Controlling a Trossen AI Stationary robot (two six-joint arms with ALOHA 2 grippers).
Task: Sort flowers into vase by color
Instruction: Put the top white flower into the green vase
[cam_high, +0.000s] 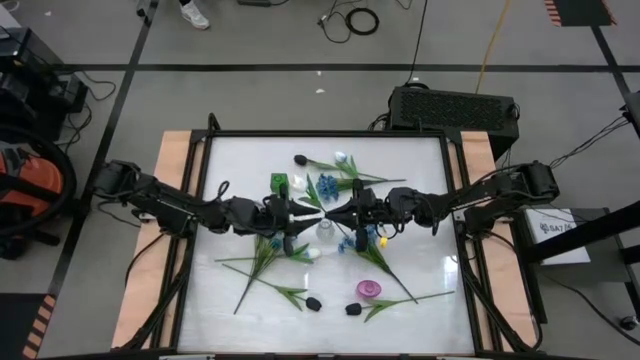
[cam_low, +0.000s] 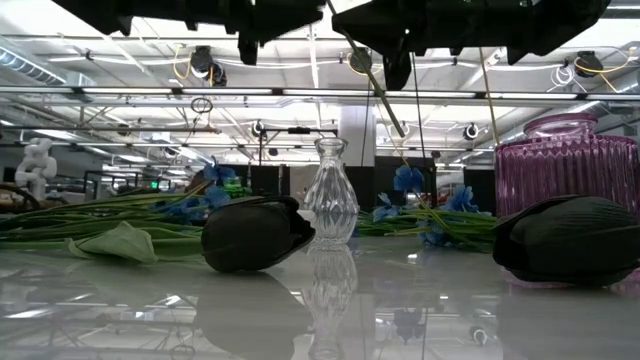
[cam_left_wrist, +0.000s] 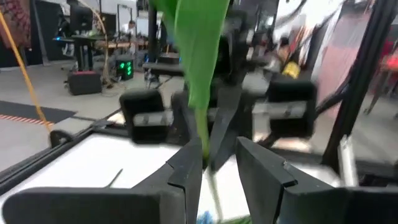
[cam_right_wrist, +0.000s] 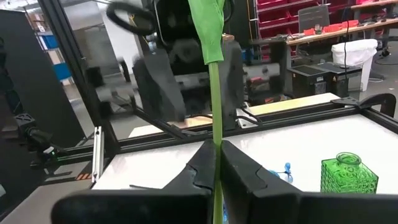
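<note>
Both arms reach in level from opposite sides and meet over the table's centre, above the clear glass vase (cam_high: 326, 231). The right gripper (cam_right_wrist: 217, 163) is clenched on a green flower stem (cam_right_wrist: 215, 93). The left gripper (cam_left_wrist: 217, 163) stands parted around the same stem, beside the right one.

A: Arms?
B: Both reach in from opposite sides and meet tip to tip over the middle of the counter. Left arm stretched out from its own side, right arm likewise, wrists roughly level.
A: Left gripper (cam_high: 312, 212)?
B: Facing the right one, jaws partly apart, dark fingers (cam_left_wrist: 186, 171) slightly spread in its wrist view with a green stem (cam_left_wrist: 202, 134) passing between them.
A: Right gripper (cam_high: 336, 213)?
B: Jaws closed, fingers (cam_right_wrist: 200, 163) pinched onto a thin green stem that runs up between them.
A: Low view?
B: Both hang well above the counter, only their dark undersides visible at the top.
</note>
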